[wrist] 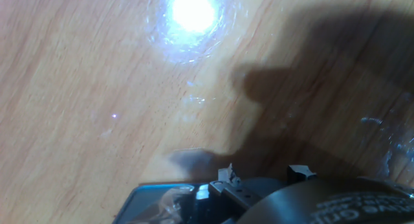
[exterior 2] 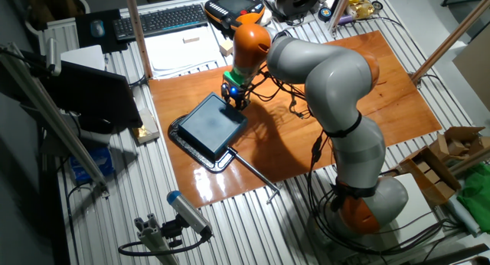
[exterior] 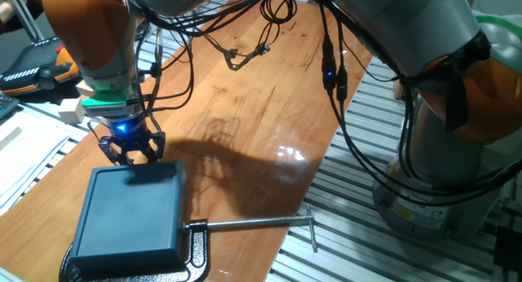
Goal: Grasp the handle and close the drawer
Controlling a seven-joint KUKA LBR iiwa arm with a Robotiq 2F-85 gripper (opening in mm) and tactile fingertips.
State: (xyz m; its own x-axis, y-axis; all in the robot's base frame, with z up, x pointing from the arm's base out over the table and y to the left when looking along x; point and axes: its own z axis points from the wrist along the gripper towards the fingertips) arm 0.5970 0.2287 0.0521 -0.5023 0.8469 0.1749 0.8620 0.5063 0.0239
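Note:
The dark teal flat-topped box (exterior: 126, 213) stands at the near left of the wooden table, and it also shows in the other fixed view (exterior 2: 210, 127). No drawer tray sticks out from it, and the handle is hidden behind my gripper. My gripper (exterior: 130, 156) stands upright at the box's far edge, fingertips down at the level of its top; it also shows in the other fixed view (exterior 2: 233, 95). In the hand view two fingertips (wrist: 226, 177) stand apart above a strip of teal plastic (wrist: 155, 198). The box's teal edge shows between the fingers.
A black metal clamp (exterior: 194, 251) holds the box's near edge, and its long silver rod (exterior: 253, 224) with a crossbar points right. Cables (exterior: 236, 54) lie on the far table. The arm's base (exterior: 440, 192) stands to the right. A keyboard (exterior 2: 161, 20) lies beyond the table.

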